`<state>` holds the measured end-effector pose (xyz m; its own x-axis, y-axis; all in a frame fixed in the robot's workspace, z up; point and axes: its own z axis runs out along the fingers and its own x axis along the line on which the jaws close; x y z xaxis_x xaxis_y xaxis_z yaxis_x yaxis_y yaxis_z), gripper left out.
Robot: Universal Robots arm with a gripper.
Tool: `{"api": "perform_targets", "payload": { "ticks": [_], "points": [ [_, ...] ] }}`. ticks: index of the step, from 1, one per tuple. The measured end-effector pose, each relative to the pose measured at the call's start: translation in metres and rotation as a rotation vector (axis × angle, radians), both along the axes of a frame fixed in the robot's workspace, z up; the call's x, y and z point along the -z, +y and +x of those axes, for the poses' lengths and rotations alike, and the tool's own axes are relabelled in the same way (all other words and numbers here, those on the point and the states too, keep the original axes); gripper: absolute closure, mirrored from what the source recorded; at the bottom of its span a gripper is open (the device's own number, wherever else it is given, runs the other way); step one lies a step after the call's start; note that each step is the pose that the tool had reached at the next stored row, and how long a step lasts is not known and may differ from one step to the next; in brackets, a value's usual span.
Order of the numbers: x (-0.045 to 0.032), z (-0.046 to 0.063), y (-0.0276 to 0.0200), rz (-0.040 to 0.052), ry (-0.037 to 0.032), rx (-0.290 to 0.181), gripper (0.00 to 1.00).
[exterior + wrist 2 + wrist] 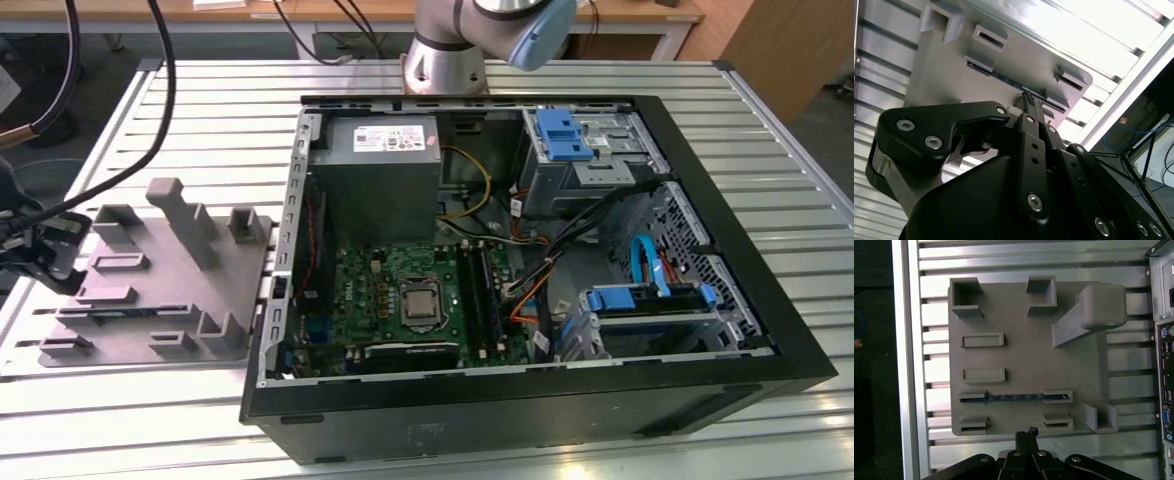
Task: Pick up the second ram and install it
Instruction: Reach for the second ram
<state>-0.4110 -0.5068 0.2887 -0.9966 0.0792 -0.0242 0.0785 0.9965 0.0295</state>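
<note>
The second ram (1014, 397) is a thin dark stick standing on its edge between two slotted blocks of the grey holder plate (1019, 360). In the second wrist view the ram (1006, 80) shows as a dark line on the plate (939, 65). My gripper (1025, 432) hovers above the plate's edge, a short way to the side of the ram, with its fingers (1029, 107) pressed together on nothing. In the exterior view the gripper (51, 255) is at the far left, over the plate (147, 290). The green motherboard (387, 300) lies in the open computer case (534, 400).
Tall grey blocks (180, 215) rise from the holder plate at its far end. The case wall (1164, 365) with its ports stands right beside the plate. Black cables (147, 120) hang at the exterior view's left. The slatted metal table (134, 420) carries everything.
</note>
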Motion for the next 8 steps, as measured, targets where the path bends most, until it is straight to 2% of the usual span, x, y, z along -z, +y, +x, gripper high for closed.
{"api": "perform_targets", "payload": {
  "ticks": [8],
  "points": [
    [0.006, 0.0, 0.0, 0.0, 0.0, 0.0, 0.9]
  ]
}}
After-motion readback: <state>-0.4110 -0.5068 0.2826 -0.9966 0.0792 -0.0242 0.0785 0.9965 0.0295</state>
